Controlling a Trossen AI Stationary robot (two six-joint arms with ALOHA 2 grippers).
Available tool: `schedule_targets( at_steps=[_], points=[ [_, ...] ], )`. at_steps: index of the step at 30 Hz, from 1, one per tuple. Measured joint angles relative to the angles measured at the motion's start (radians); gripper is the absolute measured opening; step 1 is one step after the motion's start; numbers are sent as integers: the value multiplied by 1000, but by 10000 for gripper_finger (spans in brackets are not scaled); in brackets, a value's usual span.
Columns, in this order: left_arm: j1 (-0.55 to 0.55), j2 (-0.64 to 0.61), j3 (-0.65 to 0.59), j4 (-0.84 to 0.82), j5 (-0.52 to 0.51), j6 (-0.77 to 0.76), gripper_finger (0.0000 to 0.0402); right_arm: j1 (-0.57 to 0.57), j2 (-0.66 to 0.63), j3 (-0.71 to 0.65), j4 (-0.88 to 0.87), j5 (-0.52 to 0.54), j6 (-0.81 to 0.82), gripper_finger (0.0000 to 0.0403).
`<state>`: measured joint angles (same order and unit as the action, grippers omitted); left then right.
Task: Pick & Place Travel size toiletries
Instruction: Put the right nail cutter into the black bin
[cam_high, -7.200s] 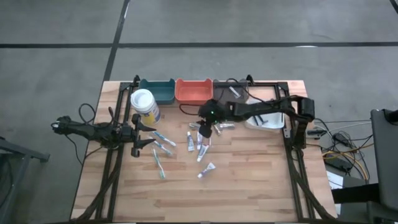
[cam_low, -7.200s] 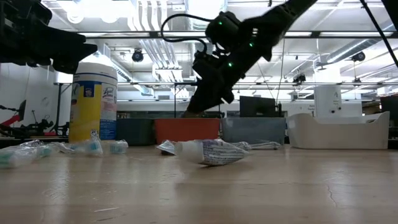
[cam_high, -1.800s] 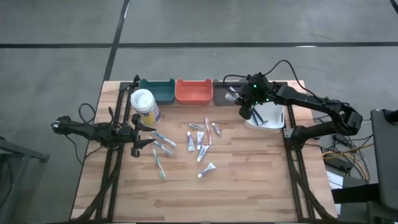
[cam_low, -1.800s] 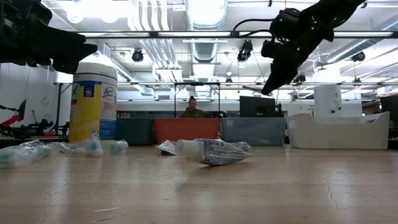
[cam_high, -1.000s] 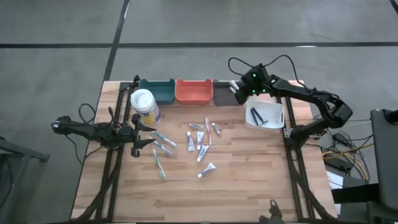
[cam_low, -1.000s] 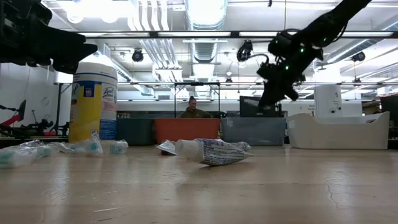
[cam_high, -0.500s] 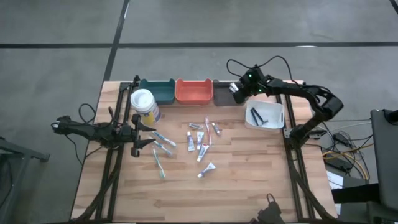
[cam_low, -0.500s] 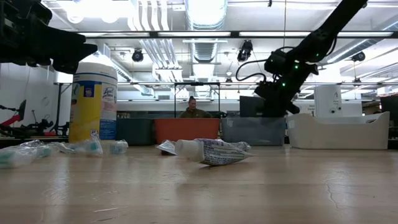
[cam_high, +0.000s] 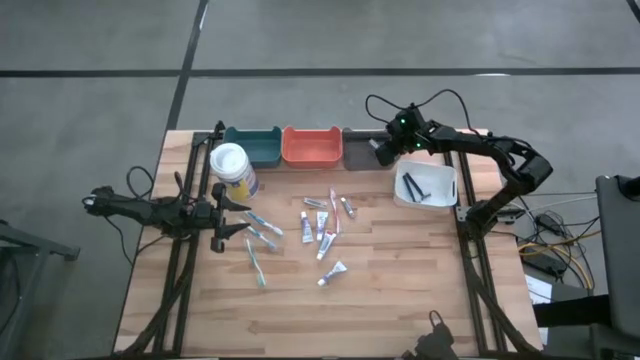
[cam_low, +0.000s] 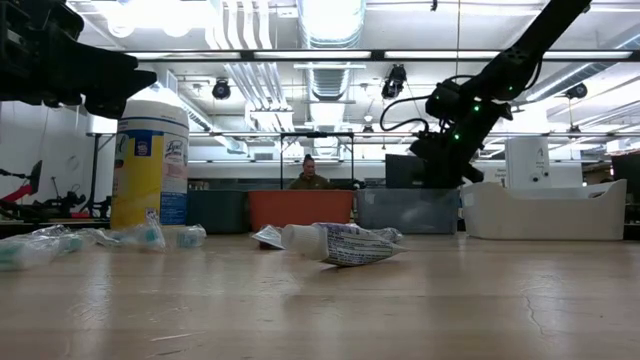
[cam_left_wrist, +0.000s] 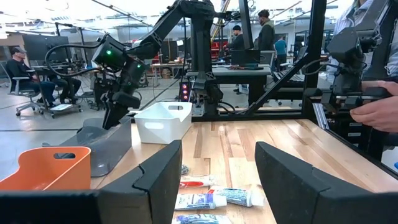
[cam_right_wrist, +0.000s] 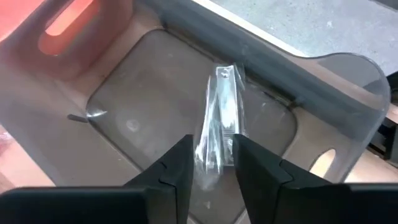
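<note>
Teal bin (cam_high: 252, 146) and orange bin (cam_high: 312, 146) show nothing inside; toiletries (cam_high: 322, 232) lie scattered mid-table. Left gripper (cam_high: 232, 215) waits, spread. Right gripper (cam_right_wrist: 211, 163) hangs part open over a clear-wrapped packet (cam_right_wrist: 219, 121) in the grey bin (cam_right_wrist: 155, 118); dark sticks (cam_high: 418, 187) in white bin (cam_high: 447, 178).

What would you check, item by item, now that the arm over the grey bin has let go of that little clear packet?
1. Packet let go: ok. The right hand is part open, and the clear packet lies in the bin below its fingers.
2. Hand over the right bin: ok. It hangs above the grey bin, not the orange bin beside it.
3. Room in the bin: ok. The grey floor looks mostly bare.
4. Drop height: cannot tell. The gap to the floor is hard to judge.
5. Other arm clear: ok. The left hand waits open at the table's left side, beside the wipes canister.
6. Work left: not ok. Tubes and toothbrushes still lie on the table.
</note>
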<state>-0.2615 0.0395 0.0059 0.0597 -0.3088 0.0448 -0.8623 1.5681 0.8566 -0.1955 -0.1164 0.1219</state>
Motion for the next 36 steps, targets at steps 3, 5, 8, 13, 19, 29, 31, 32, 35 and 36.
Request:
schedule_targets(
  at_steps=[3, 5, 8, 13, 19, 29, 31, 32, 35, 36],
  points=[
    [0, 0, 0, 0, 0, 0, 209, 0, 0, 0, 0, 11, -2, 127],
    [0, 0, 0, 0, 0, 0, 209, 0, 0, 0, -2, 11, -2, 134],
    [0, 0, 0, 0, 0, 0, 209, 0, 0, 0, -3, 12, -13, 142],
    [0, 0, 0, 0, 0, 0, 209, 0, -5, 0, 0, 13, -13, 148],
    [0, 0, 0, 0, 0, 0, 209, 1, -6, 48, -70, 16, -15, 146],
    [0, 0, 0, 0, 0, 0, 209, 85, -11, 94, -95, 42, -19, 148],
    [0, 0, 0, 0, 0, 0, 209, 107, -16, 108, -108, 52, -19, 148],
    [0, 0, 0, 0, 0, 0, 209, 122, -18, 114, -118, 66, -19, 148],
    [0, 0, 0, 0, 0, 0, 209, 168, -28, 126, -144, 97, -18, 148],
    [0, 0, 0, 0, 0, 0, 209, 184, -34, 126, -148, 103, -18, 148]
  ],
)
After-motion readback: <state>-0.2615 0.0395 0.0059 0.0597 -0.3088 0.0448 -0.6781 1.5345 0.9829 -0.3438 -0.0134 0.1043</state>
